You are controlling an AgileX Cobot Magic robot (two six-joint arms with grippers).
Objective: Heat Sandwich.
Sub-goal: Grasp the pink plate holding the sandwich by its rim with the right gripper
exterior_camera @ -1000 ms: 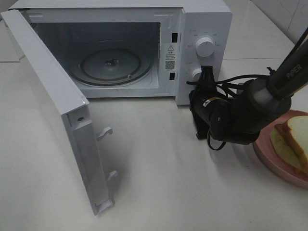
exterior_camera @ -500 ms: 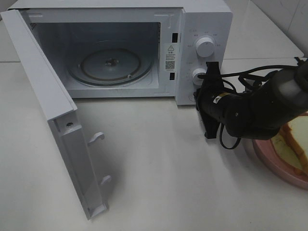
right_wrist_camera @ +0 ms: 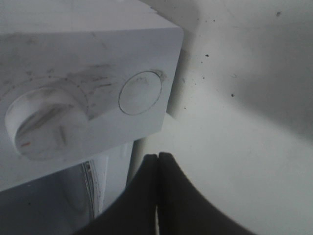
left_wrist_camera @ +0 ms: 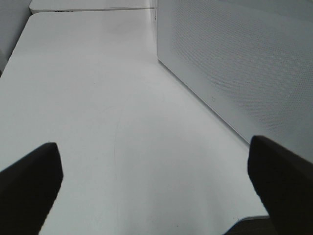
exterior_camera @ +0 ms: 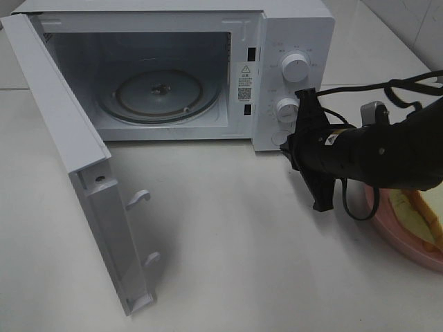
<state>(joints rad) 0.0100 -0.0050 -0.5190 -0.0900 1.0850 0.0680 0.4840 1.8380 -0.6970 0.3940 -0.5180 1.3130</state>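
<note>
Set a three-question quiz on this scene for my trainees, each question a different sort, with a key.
1. True or false: the white microwave oven has its door open.
2. Where does the white-bread sandwich lie?
3. The right gripper is: A open; B shut on the sandwich; C shut, holding nothing.
Key: 1 true. 2 on the round pink plate, outside the oven. 3 C.

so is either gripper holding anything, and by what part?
Nothing. Right gripper is shut and empty near the microwave; left gripper is open and empty. The sandwich lies on the plate.
</note>
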